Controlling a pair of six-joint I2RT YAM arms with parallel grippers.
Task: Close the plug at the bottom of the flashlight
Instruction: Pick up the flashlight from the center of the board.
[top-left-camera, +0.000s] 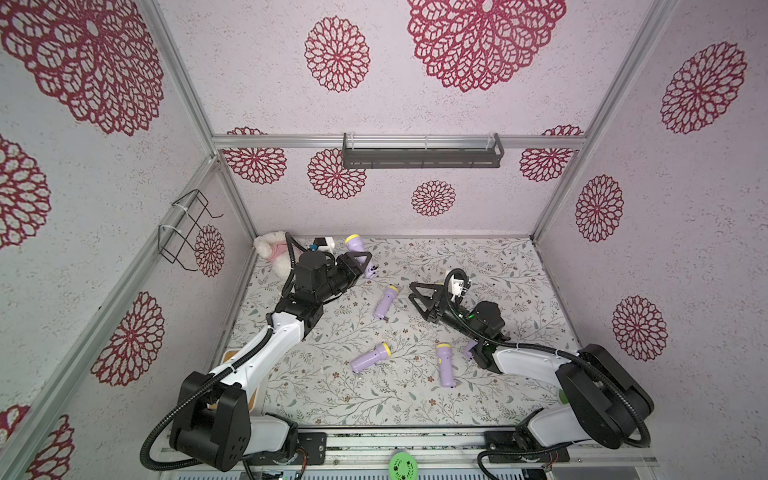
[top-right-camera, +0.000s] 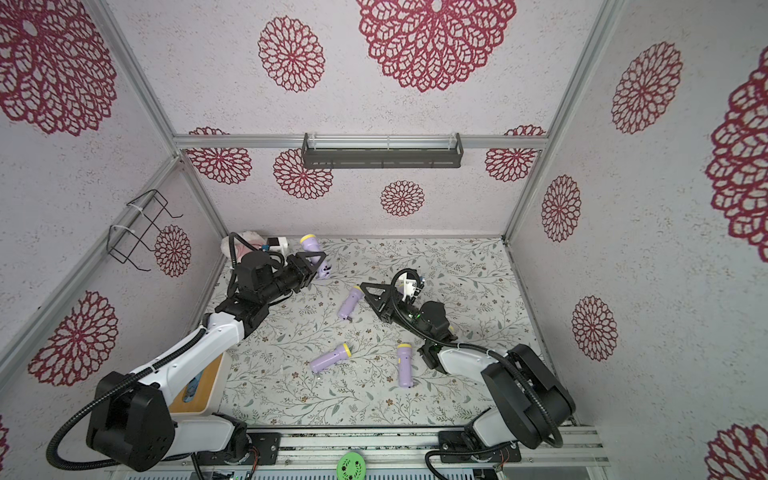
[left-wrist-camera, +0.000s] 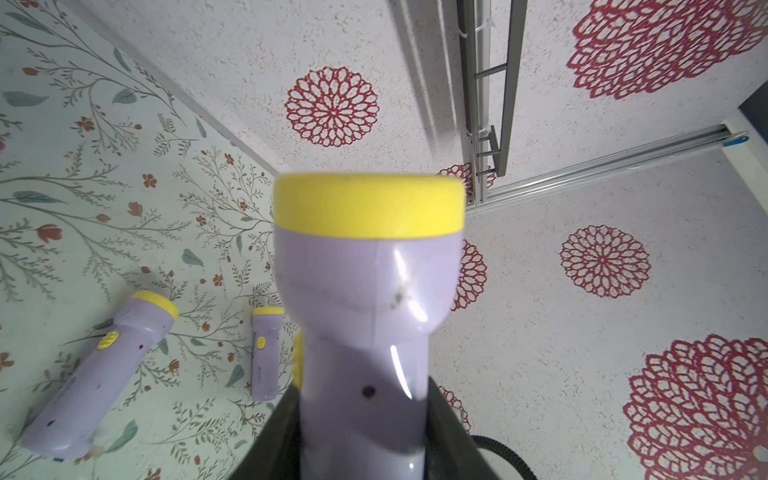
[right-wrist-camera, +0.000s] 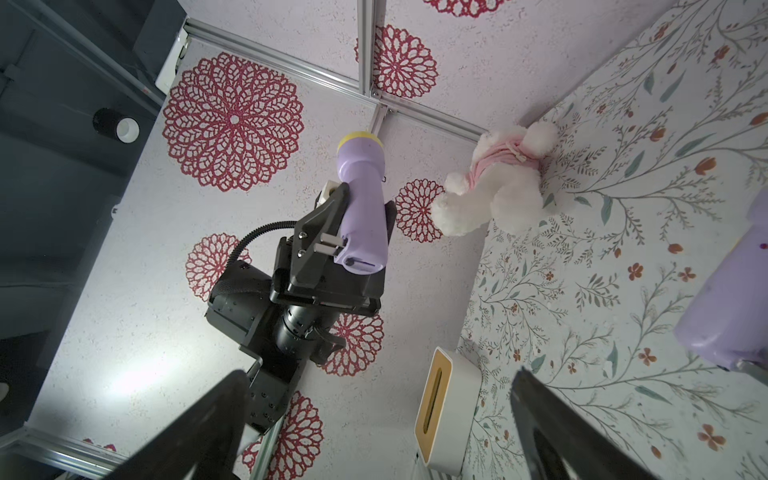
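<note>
A lilac flashlight (top-left-camera: 356, 248) with a yellow head is held above the table's back left in both top views (top-right-camera: 311, 248). My left gripper (top-left-camera: 362, 261) is shut on its body, seen close in the left wrist view (left-wrist-camera: 365, 436) with the flashlight (left-wrist-camera: 365, 291) filling the middle. In the right wrist view the flashlight (right-wrist-camera: 361, 199) shows its base, and the plug (right-wrist-camera: 328, 246) sticks out sideways there as two metal prongs. My right gripper (top-left-camera: 415, 297) stands open and empty at mid-table, pointing toward the held flashlight, its fingers (right-wrist-camera: 199, 428) wide apart.
Several more lilac flashlights lie on the floral table: one (top-left-camera: 385, 301) just left of the right gripper, two (top-left-camera: 370, 357) (top-left-camera: 445, 365) nearer the front. A white plush toy (top-left-camera: 272, 249) sits in the back left corner. A white box with a wooden top (top-right-camera: 195, 386) lies under the left arm.
</note>
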